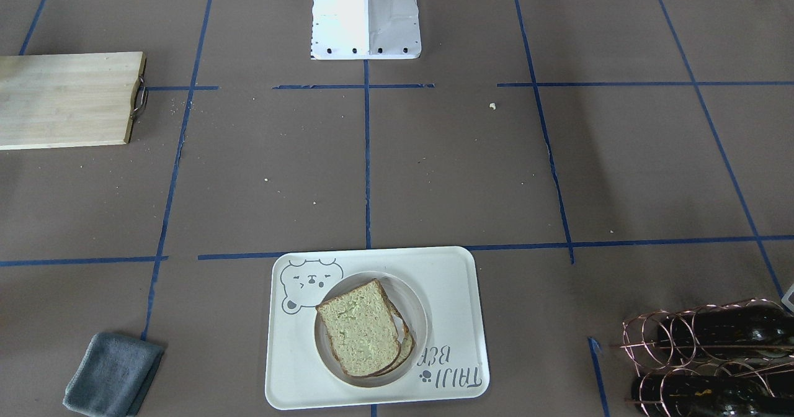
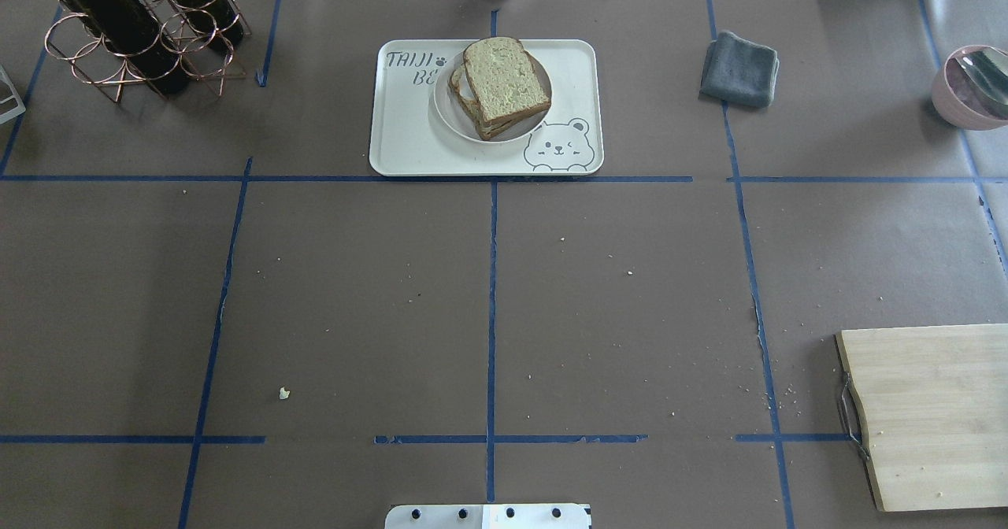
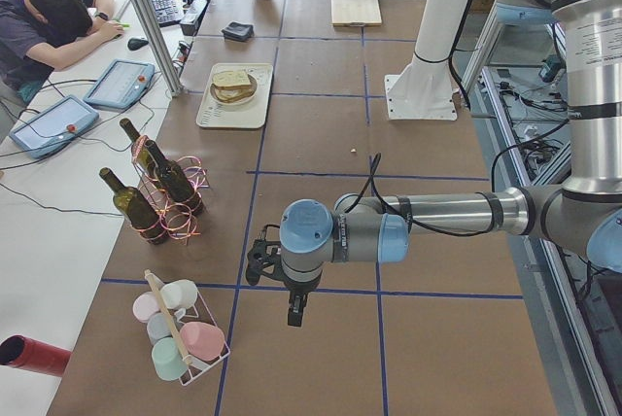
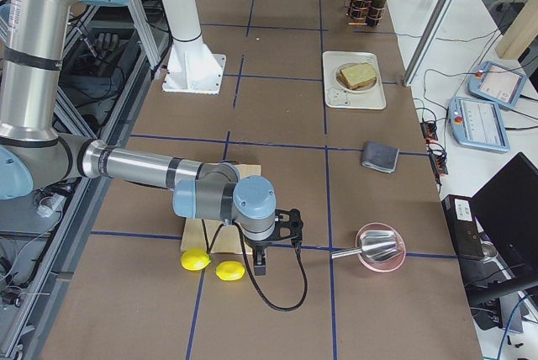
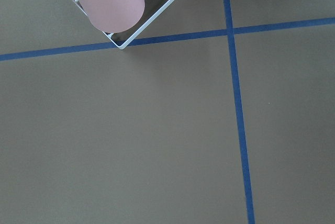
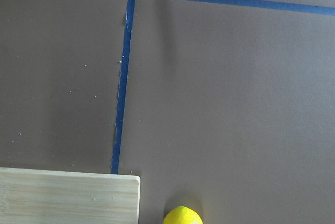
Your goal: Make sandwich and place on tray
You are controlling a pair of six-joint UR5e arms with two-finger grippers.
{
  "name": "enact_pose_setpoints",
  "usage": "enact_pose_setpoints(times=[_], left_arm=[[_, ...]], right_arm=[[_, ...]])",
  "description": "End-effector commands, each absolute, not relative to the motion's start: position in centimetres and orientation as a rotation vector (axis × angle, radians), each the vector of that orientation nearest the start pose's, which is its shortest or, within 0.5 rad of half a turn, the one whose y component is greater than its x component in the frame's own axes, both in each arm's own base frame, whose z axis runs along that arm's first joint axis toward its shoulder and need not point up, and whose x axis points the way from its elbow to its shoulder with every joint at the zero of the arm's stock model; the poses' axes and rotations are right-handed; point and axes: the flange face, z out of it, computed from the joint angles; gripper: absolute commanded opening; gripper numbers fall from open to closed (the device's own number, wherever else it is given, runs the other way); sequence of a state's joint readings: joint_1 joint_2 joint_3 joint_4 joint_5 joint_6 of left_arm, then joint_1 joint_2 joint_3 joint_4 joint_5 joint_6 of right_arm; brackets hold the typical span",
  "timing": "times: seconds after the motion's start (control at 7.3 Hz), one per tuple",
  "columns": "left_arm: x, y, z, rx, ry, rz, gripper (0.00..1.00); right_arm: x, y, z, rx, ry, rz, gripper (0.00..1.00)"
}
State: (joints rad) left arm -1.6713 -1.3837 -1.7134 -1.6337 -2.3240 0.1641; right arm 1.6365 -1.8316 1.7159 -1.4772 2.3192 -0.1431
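**Sandwich sits on the tray, both arms parked far out**

The sandwich (image 1: 363,329) – 2 squarish, pale speckled bread slices with dark brown crust, stacked slightly askew – lies on a small round white dish (image 1: 417,302). The dish rests inside the large cream-white rectangular tray (image 1: 453,280), between its grey bear face and its lettering. The tray stands on the brown paper-covered bench (image 1: 459,175), at the middle of its far edge from the robot.

The left pincer (image 3: 294,317) hangs pointing down over bare bench near a white wire basket (image 3: 209,358) of pastel cups (image 3: 199,340). The right pincer (image 4: 261,267) hangs just beside 2 yellow lemons (image 4: 229,271), near the pale wooden cutting board (image 2: 937,411). Both pincers are wide open – neither shows anything in its grasp.
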Motion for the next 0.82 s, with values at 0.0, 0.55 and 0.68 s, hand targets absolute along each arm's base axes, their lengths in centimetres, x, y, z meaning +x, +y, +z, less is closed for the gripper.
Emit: enact_pose_setpoints(times=[0.0,0.55,0.68], left_arm=[[-10.61,-40.53,66.82,0.118,0.744,0.069,1.00],[-10.41,-40.63,66.62,0.123,0.745,0.077,1.00],[-10.43,-40.67,66.51,0.128,0.743,0.078,1.00]], right_arm=[[9.03,-37.26,69.23,0.059,-0.747,-0.066,1.00],[9.01,-37.16,68.80,0.067,-0.747,-0.070,1.00],[9.00,-37.10,68.78,0.067,-0.747,-0.070,1.00]])
